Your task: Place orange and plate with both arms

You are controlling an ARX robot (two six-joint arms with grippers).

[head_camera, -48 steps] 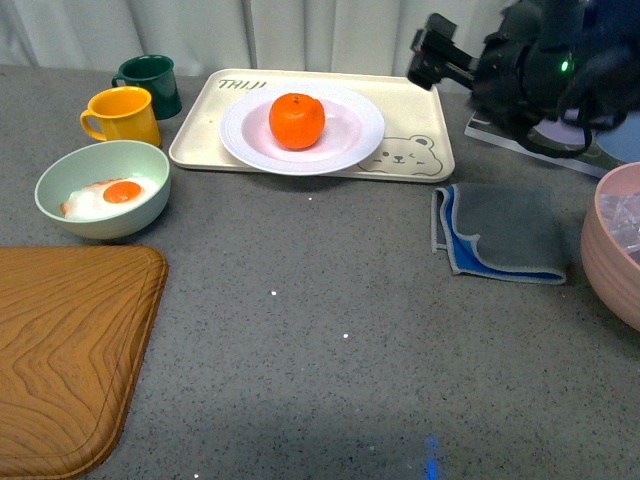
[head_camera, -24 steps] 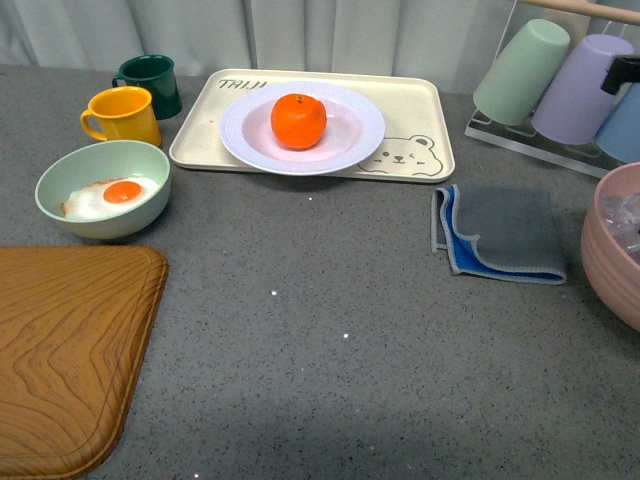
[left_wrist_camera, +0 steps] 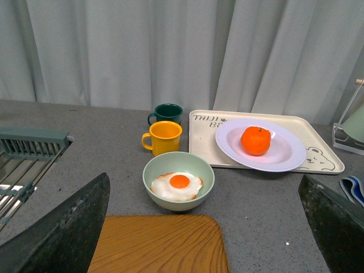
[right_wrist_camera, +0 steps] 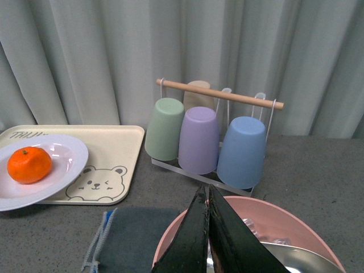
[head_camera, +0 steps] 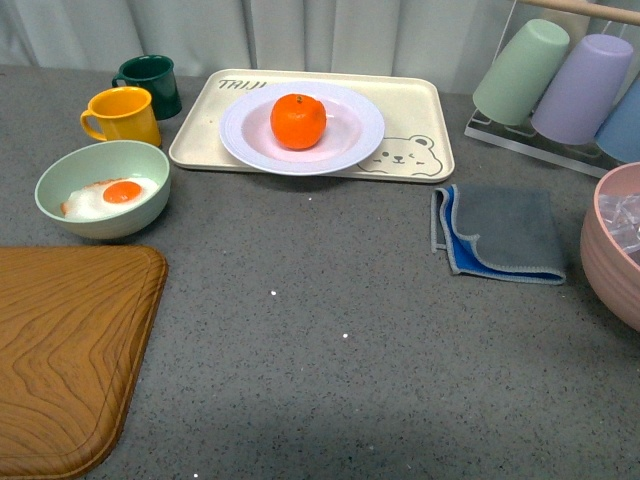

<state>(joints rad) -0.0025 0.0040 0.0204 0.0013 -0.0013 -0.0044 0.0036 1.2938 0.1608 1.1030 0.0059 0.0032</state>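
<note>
The orange sits in the middle of the pale lilac plate, which rests on the beige bear tray at the back of the table. Both also show in the left wrist view, orange on plate, and in the right wrist view, orange on plate. No arm shows in the front view. My left gripper is open and empty, high over the wooden board. My right gripper is shut and empty, above the pink bowl.
A pale-green bowl with a fried egg, a yellow mug and a dark green mug stand at the left. A wooden board fills the front left. A grey-blue cloth, a cup rack and the pink bowl are right.
My right arm, which stood over the back right a second ago, has pulled back out of the front view, uncovering the cup rack. The orange and plate have not moved.
</note>
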